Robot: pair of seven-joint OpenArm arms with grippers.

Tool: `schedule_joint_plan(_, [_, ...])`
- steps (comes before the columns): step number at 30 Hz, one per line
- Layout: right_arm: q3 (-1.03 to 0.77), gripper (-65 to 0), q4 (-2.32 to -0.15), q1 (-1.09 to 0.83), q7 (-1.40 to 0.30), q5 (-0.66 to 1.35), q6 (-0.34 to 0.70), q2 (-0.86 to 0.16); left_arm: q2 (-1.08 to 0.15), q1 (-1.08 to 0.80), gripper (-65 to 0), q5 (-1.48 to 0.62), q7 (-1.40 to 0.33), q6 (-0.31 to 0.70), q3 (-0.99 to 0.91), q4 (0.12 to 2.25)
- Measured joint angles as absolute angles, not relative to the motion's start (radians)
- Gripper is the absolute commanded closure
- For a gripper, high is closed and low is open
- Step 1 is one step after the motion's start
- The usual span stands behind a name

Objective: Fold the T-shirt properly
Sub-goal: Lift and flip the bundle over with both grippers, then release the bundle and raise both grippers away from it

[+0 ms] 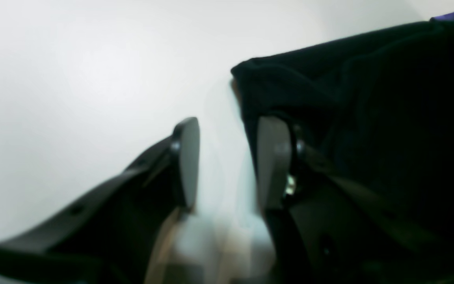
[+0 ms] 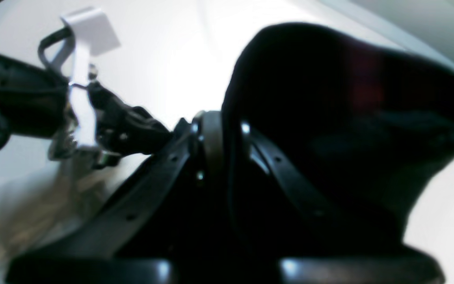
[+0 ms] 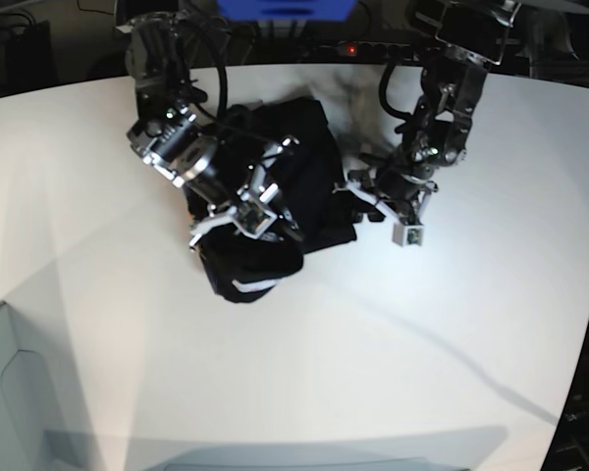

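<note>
- The large black cloth T-shirt [image 3: 275, 196] lies bunched in a rumpled heap on the wide white table [image 3: 452, 343], toward the far side, between the two arms.
- The right gripper [image 2: 221, 134] has its fingers [image 2: 211, 138] pressed nearly together on a fold of the dark cloth, which bulges up and over one finger in the right wrist view.
- In the base view this arm reaches over the near-left part of the heap.
- The left gripper [image 1: 227, 161] has its grey fingers [image 1: 189, 157] apart, with bare table showing in the gap between them.
- One of its fingers sits right at the edge of the black cloth; the blur hides whether they touch.
- A sliver of purple print [image 1: 449, 15] shows at the cloth's upper corner there.
</note>
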State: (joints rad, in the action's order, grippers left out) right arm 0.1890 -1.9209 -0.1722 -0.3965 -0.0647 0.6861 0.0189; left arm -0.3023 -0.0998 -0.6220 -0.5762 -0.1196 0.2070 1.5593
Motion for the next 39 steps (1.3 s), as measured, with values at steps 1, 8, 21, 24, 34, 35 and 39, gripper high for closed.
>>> schedule_joint_plan(1, [0.194, 0.0, -1.917, -0.172, -0.397, -0.065, 0.686, 0.019, -0.302, -0.1, -24.3, -0.622, -0.576, -0.12, 0.207, 1.559])
schedule_joint_plan(8, [0.273, 0.0, -1.848, -0.168, -0.393, -0.065, 0.686, 0.017, -0.302, -0.101, -24.3, -0.622, -0.576, -0.12, 0.207, 1.56])
schedule_joint_plan(21, [0.298, 0.0, -1.715, -0.121, -0.389, -0.067, 0.685, 0.014, -0.361, -0.198, -24.3, -0.63, -0.598, -0.128, 0.112, 1.709])
schedule_joint_plan(24, [0.298, 0.0, -1.68, -0.111, -0.383, -0.064, 0.685, 0.014, -0.368, -0.248, -24.3, -0.631, -0.599, -0.127, 0.041, 1.744])
schedule_joint_plan(34, [0.303, -21.3, -1.628, -0.08, -0.387, -0.066, 0.685, 0.014, -0.365, -0.371, -24.3, -0.63, -0.601, -0.125, -0.193, 1.8])
schedule_joint_plan(35, [0.31, -24.8, -1.641, -0.083, -0.39, -0.067, 0.685, 0.014, -0.365, -0.372, -24.3, -0.63, -0.603, -0.125, -0.199, 1.8])
schedule_joint_plan(39, [0.36, -33.1, -1.723, -0.122, -0.382, -0.056, 0.686, -0.021, -0.363, -0.368, -24.3, -0.631, -0.601, -0.125, -0.216, 1.801])
